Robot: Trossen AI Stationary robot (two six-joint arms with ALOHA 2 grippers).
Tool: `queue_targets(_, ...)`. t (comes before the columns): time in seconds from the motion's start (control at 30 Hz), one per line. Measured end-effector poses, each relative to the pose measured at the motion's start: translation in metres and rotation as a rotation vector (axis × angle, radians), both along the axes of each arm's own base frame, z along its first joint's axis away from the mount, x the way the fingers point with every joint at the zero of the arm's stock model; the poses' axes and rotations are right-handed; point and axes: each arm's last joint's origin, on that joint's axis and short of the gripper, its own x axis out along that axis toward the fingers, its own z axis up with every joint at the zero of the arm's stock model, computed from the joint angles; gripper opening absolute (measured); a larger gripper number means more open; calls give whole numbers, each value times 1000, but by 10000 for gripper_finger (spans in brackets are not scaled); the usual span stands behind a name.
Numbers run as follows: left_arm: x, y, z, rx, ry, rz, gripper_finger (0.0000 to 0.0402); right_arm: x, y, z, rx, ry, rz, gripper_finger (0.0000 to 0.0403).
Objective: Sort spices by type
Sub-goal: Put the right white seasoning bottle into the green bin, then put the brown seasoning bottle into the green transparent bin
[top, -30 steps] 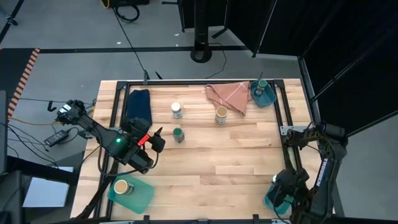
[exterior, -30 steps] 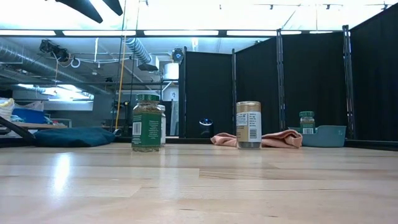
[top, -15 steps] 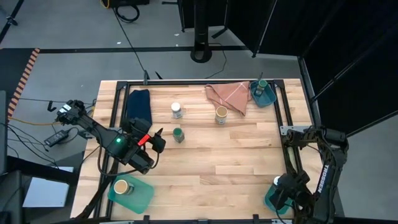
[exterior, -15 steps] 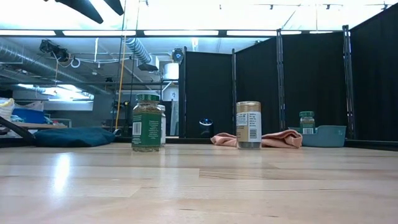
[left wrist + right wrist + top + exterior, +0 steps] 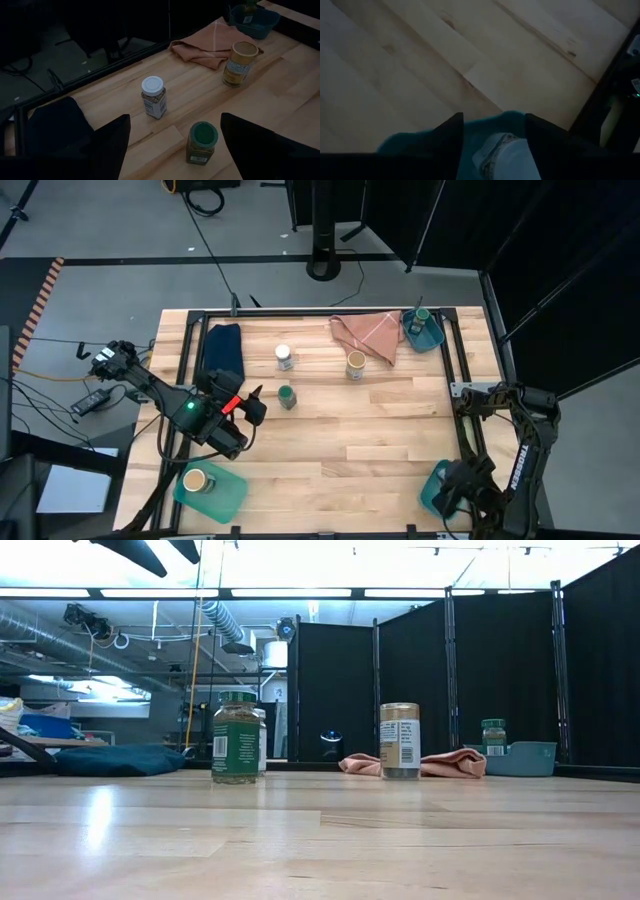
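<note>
Across the wooden table (image 5: 380, 440), I see both arms at the near side, the left one on its left edge and the right one at the near right corner. A dark blue cloth (image 5: 224, 348) lies folded at the far left and a pink cloth (image 5: 365, 335) lies at the far middle.

Three teal bins sit at the corners. The far right bin (image 5: 432, 338) holds a green-lidded jar (image 5: 419, 313) standing upright. The near left bin (image 5: 225, 492) holds a tan-lidded jar (image 5: 196, 479). The near right bin (image 5: 433, 483) sits mostly under my right arm.

The left gripper (image 5: 255, 402) hovers above the boards with its fingers spread wide and nothing between them. In its wrist view, three jars stand loose on the table ahead of it:
- The second green-lidded jar (image 5: 202, 142) is nearest to it.
- The white-lidded jar (image 5: 154, 97) stands beyond that, near the blue cloth.
- The second tan-lidded jar (image 5: 235, 63) stands just beside the pink cloth.

The right gripper (image 5: 494, 122) is down in the near right bin. Its fingers are drawn in close on either side of the second white-lidded jar (image 5: 506, 152), not holding it, and the jar looks tilted. I cannot tell whether the jar's base rests on the bin floor.
</note>
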Motion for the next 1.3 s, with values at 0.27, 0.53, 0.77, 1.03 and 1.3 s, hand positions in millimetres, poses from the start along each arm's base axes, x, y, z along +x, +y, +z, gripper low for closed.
queue_targets(0.27,0,0,0,3,5,0,314,2,2,-1,19,11,24,198)
queue_targets(0.53,0,0,0,4,6,0,314,7,-13,20,43,3,21,200)
queue_targets(0.77,0,0,0,4,6,0,314,29,-41,53,22,-195,98,210)
queue_targets(1.03,0,0,0,4,6,0,314,78,-92,74,-167,-171,188,240)
queue_targets(1.3,-1,0,-1,-20,21,0,314,126,-143,77,-291,-95,127,274)
